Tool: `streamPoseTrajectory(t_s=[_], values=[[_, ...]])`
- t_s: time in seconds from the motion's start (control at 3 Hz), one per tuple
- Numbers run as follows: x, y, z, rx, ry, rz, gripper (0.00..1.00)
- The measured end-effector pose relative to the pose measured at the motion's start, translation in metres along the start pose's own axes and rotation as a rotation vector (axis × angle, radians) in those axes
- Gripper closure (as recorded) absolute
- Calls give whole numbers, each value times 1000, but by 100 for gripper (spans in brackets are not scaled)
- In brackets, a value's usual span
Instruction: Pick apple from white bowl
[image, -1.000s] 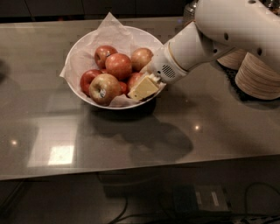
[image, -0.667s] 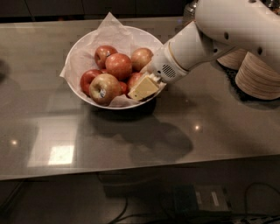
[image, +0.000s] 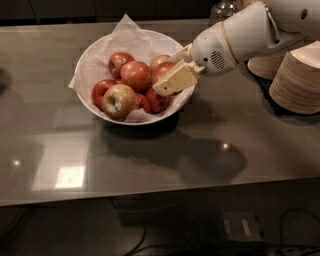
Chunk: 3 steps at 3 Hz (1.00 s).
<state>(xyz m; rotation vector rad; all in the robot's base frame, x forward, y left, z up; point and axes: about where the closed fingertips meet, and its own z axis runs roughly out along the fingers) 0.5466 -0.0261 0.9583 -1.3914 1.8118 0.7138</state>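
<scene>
Since 1 second ago the gripper (image: 172, 80) has lifted and shifted toward the far edge of the worktop (image: 150, 165). It now hangs over the right side of the white bowl (image: 172, 109) instead of sitting low among the fruit. The fruit looks unmoved. The gripper is shut, but we cannot tell whether it is clenched on anything. The apple (image: 161, 67) lies in the bowl's far right part, just behind the gripper and partly hidden by it. It shows a red-orange blush below and a paler patch on top, with no sticker in sight. We make out 7 apples in the bowl, among them 1 yellow-red stickered apple (image: 120, 101) at the near left. There is 1 bowl, lined with crinkled white paper (image: 125, 32), toward the far edge. 2 stacks of tan paper plates (image: 297, 80) stand at the right edge.
</scene>
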Motion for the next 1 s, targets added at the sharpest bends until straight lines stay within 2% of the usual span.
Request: streamPoseTrajectory(t_s=[0.33,0.67,1.0], values=[[-18,-7,-24,-38,-92,-27,100],[-34,-15,-41,-110,-147,-85,100],[-34,-15,-41,-110,-147,-85,100]])
